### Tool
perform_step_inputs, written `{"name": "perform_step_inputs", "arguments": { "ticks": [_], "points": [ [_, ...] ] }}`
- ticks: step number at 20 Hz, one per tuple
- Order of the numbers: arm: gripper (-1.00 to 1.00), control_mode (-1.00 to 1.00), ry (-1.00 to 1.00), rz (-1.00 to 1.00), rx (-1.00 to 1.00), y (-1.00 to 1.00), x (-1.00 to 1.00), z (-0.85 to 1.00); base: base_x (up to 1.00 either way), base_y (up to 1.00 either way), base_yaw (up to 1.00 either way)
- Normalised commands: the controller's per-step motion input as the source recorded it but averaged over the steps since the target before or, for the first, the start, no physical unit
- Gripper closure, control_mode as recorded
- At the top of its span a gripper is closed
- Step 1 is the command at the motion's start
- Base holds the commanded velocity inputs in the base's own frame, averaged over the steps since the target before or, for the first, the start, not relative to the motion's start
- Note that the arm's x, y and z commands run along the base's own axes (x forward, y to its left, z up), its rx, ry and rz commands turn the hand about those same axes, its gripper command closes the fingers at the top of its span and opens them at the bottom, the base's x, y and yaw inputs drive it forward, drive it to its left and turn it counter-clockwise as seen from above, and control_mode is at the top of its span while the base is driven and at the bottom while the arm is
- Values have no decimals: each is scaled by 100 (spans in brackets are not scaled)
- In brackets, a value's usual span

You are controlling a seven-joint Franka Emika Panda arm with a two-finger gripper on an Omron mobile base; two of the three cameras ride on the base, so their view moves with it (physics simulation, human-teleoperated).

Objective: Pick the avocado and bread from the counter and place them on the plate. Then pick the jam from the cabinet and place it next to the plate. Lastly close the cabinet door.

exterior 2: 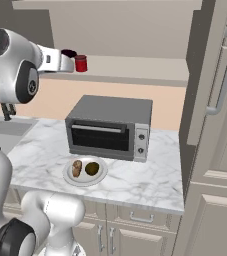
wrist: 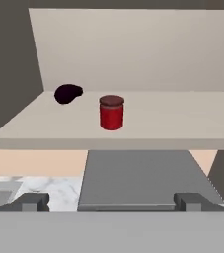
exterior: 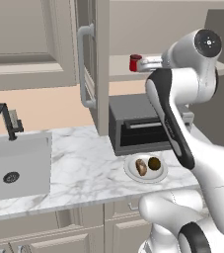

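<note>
The red jam [wrist: 111, 112] stands upright on the beige cabinet shelf [wrist: 172, 123]. My gripper [wrist: 111, 202] hangs open a short way in front of the jar, level with the shelf, with nothing between its fingers. From the base cameras the jam [exterior: 134, 63] [exterior 2: 81, 63] sits just beyond my gripper [exterior: 143, 64] [exterior 2: 70, 63]. The white plate [exterior: 128, 172] [exterior 2: 85, 182] lies on the marble counter [exterior: 84, 173] before the toaster oven. The brown bread [exterior: 141, 167] [exterior 2: 77, 168] and the dark green avocado [exterior: 154, 163] [exterior 2: 92, 168] lie on it. The cabinet door [exterior: 101, 64] [exterior 2: 210, 75] is swung open.
A grey toaster oven [exterior: 138, 123] [exterior 2: 110, 127] stands on the counter right under the shelf. A dark rounded object [wrist: 68, 93] lies on the shelf behind and left of the jam. A sink [exterior: 15, 163] with a black faucet [exterior: 7, 121] sits at the left.
</note>
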Motion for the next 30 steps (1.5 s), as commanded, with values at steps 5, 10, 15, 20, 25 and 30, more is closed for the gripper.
{"name": "perform_step_inputs", "arguments": {
  "ticks": [5, 10, 15, 20, 25, 30],
  "points": [
    [-100, -100, -6, -1, 0, 0, 19, 0, 0, 0, 0],
    [-100, -100, -2, -1, 0, 0, 12, 0, 0, 0, 0],
    [-100, -100, -1, -1, 0, 0, 11, 0, 0, 0, 0],
    [-100, -100, 0, 0, 0, 0, 11, 0, 0, 0, 0],
    [-100, -100, 0, 0, 0, 0, 16, -1, 0, 0, 0],
    [-100, -100, 0, 0, 0, 0, 26, -5, 0, 0, 0]
  ]
}}
